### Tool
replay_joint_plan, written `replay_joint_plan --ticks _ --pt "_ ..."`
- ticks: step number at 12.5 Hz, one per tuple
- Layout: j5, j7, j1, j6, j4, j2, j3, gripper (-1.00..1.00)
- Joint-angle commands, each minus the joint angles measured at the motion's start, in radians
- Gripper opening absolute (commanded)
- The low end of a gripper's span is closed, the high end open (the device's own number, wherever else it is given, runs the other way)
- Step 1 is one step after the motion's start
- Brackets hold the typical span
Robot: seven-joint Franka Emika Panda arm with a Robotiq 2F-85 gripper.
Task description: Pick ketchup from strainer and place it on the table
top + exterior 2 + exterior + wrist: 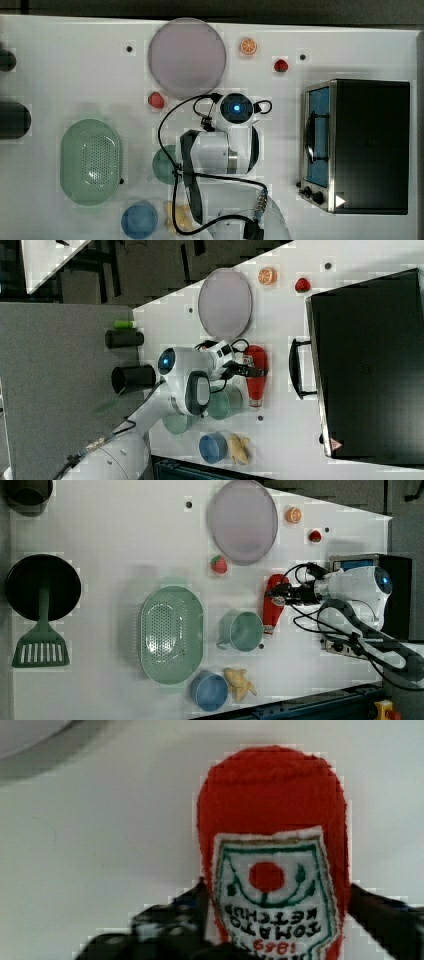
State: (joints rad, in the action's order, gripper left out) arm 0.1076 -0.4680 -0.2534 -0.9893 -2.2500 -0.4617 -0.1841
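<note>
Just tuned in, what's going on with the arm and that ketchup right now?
The ketchup is already out of the strainer, which sits empty. The bottle lies on its side on the table, between the green cup and the toaster oven. The gripper hangs right over the bottle with a finger on each side, jaws apart.

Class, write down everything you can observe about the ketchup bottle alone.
The ketchup is a small red bottle, soft and fabric-like, with a white stitched label reading "TOMATO KETCHUP" and a pale cap. It lies flat on the white table, outside the strainer, beside the green cup. The gripper is over its body, one of its dark fingers on either side of the label.
</note>
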Motion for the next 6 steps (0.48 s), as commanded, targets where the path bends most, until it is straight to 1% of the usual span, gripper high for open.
replay_joint_plan --ticks 1,3,6 --pt "-0.009 -0.037 0.001 0.034 0.058 0.139 -0.007 1.00" --pt "-0.009 -0.036 0.001 0.136 0.120 0.214 -0.007 1.00" --pt "-0.011 0.036 0.002 0.340 0.282 0.284 -0.007 1.00"
